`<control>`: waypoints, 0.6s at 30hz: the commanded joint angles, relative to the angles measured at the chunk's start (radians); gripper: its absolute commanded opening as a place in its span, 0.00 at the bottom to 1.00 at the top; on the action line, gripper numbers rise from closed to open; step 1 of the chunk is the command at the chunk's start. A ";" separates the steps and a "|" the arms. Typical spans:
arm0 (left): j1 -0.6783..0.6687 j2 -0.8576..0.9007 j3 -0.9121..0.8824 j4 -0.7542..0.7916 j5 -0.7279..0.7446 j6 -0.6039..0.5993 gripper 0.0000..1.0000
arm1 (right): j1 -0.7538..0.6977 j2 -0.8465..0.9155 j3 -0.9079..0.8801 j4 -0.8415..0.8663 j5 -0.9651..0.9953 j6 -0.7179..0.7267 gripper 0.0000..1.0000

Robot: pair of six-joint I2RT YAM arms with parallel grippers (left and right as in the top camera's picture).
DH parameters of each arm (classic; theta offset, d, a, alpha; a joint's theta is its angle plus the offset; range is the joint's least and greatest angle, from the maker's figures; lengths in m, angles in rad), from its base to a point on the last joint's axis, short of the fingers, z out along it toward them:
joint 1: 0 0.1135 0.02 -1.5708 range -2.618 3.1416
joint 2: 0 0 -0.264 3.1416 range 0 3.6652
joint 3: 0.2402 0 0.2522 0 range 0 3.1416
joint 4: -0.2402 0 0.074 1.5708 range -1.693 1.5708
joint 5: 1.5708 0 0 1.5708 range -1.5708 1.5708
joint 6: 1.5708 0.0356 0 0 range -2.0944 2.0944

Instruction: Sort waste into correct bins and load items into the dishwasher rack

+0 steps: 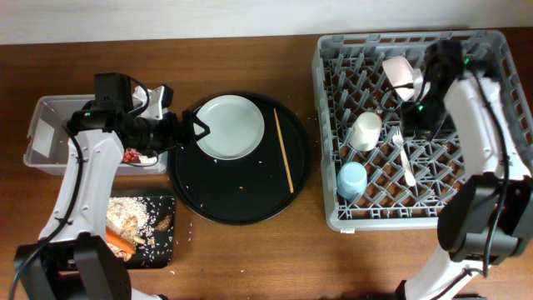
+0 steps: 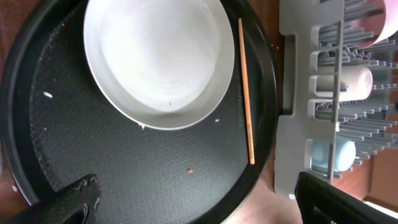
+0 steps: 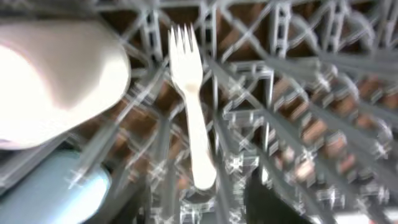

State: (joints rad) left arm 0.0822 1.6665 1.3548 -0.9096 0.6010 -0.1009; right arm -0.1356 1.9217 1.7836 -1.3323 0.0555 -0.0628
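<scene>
The 2 arms, the left arm [image 1: 92, 179] and the right arm [image 1: 473, 112], were built of smooth white links joined by bulky black joint housings. A thin black cable [image 1: 77, 167] ran along the left arm, and small green lights [image 1: 420, 107] glowed on the right arm's black wrist section. The left gripper [image 1: 198, 131] was matte black, its fingers [image 2: 78, 198] dull and rubbery-looking.

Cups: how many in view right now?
3. All in the rack: cream cup left of centre, blue cup below it, pink cup near the top in the overhead view. The right arm over the rack could hide more.
</scene>
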 commanded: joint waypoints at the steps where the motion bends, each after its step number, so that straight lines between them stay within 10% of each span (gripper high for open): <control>1: -0.004 0.003 0.003 -0.001 0.004 0.005 0.99 | 0.060 -0.017 0.192 -0.110 -0.193 0.053 0.51; 10: -0.004 0.003 0.003 -0.001 0.004 0.005 0.99 | 0.584 0.042 0.138 0.088 -0.104 0.178 0.34; 18: -0.004 0.003 0.003 -0.001 0.004 0.005 0.99 | 0.628 0.135 -0.257 0.552 -0.074 0.233 0.45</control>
State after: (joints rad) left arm 0.0822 1.6665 1.3548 -0.9108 0.6014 -0.1013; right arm 0.4915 2.0491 1.5898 -0.8276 -0.0265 0.1608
